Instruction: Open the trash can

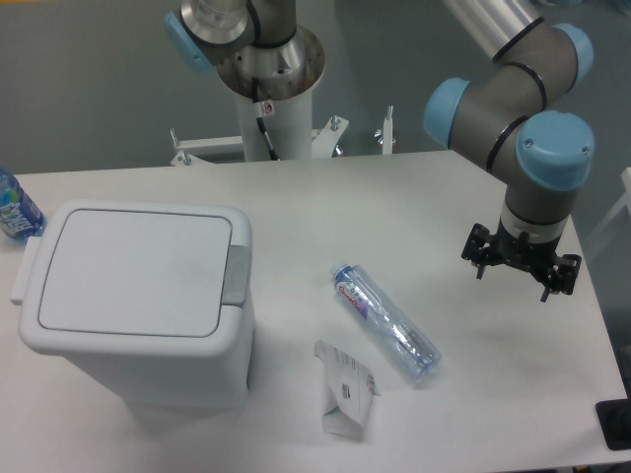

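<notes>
The trash can is a large white boxy bin at the left of the table. Its flat white lid lies shut, with a grey push-button tab on its right edge. My gripper hangs from the arm at the far right of the table, well away from the bin. Its black fingers point down and are spread apart, with nothing between them.
A clear plastic bottle lies on its side in the middle of the table. A crumpled white carton lies in front of it. A blue bottle stands at the left edge. The arm's base column stands behind the table.
</notes>
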Robot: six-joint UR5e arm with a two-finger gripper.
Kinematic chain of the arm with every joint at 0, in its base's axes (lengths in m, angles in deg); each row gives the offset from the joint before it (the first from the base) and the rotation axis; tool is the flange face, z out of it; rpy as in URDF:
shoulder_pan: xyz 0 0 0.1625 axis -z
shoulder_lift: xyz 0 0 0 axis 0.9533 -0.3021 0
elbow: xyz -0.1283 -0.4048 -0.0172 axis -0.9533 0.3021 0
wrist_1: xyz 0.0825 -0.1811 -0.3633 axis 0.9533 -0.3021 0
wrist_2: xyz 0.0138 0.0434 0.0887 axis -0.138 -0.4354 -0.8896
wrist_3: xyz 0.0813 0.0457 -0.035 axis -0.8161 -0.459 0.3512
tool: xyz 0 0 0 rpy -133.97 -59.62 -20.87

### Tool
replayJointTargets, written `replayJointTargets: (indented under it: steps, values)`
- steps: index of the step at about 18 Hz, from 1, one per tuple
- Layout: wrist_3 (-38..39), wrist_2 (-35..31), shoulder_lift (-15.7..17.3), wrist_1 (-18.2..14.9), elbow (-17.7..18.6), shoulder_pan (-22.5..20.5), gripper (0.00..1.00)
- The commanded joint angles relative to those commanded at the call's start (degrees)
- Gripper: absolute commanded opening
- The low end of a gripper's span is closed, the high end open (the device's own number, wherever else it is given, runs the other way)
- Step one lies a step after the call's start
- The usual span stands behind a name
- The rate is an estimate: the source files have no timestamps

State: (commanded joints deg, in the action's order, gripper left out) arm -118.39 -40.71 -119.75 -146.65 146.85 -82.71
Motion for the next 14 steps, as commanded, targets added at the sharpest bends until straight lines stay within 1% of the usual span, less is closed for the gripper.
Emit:
replayJointTargets:
  steps: [4,8,9,11,14]
  values:
    - [0.0,0.7,0.1,-0.1,0.0,0.1,1.0]
    - [0.3,5.2,1.2,0.0,0.2,0.1,1.0]
    - [2.5,5.3,1.6,-0.1,0.1,0.1,1.0]
    - [10.2,6.5,2.5,-0.1,0.2,0.5,1.0]
    - [17.7,11.9,4.5,0.0,0.3,1.7,1.0]
